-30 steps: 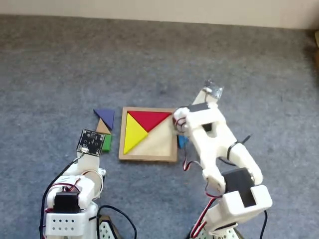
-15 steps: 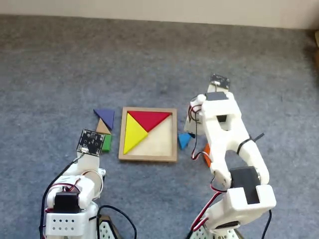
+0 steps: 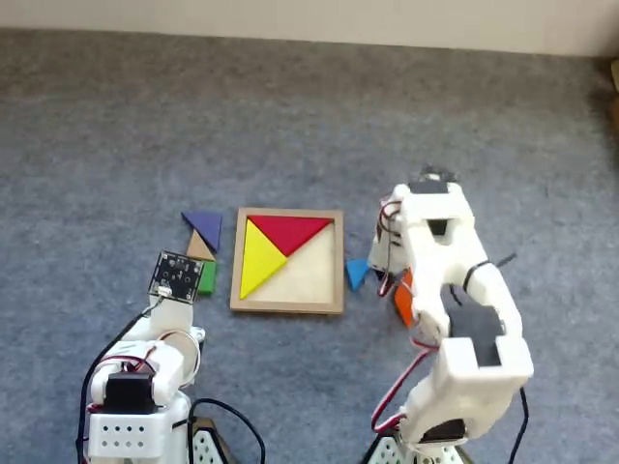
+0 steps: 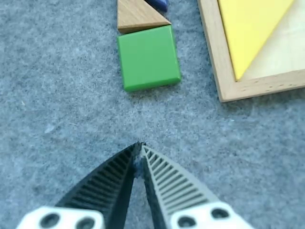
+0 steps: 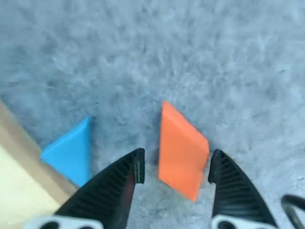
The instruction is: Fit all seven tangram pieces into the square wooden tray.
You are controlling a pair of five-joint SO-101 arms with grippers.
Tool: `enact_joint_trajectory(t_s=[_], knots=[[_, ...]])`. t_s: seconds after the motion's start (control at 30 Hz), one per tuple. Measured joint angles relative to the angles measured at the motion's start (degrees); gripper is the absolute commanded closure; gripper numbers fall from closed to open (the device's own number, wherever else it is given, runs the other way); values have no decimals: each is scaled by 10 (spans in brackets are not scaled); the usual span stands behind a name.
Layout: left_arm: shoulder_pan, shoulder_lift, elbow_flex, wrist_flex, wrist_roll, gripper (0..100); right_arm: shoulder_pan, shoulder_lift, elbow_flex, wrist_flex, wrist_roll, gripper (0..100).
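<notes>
The square wooden tray lies mid-table holding a red triangle and a yellow triangle. Left of it lie a dark blue triangle, a tan triangle and a green square. A light blue triangle lies just right of the tray, with an orange parallelogram beyond it. My right gripper is open, its fingers straddling the orange parallelogram; the light blue triangle sits beside it. My left gripper is shut on nothing, above bare carpet near the green square.
Grey carpet covers the table all around. The tray's corner with the yellow triangle lies close to my left gripper. The tan triangle touches the green square's far side. Open carpet stretches behind the tray.
My right arm swung away from the tray's right edge to the right and toward the front, ending over the orange parallelogram. The left arm stayed still.
</notes>
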Motion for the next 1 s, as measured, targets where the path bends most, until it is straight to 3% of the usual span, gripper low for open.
enact_joint_trajectory(t_s=[0.2,0.43,0.7,1.0], knots=[[0,0,0,0,0,994,1,67,-86,47,0,783],[0,0,0,0,0,994,3,84,-107,73,-4,933],[0,0,0,0,0,994,4,84,-107,73,-4,940],[0,0,0,0,0,994,-1,3,-107,77,135,940]])
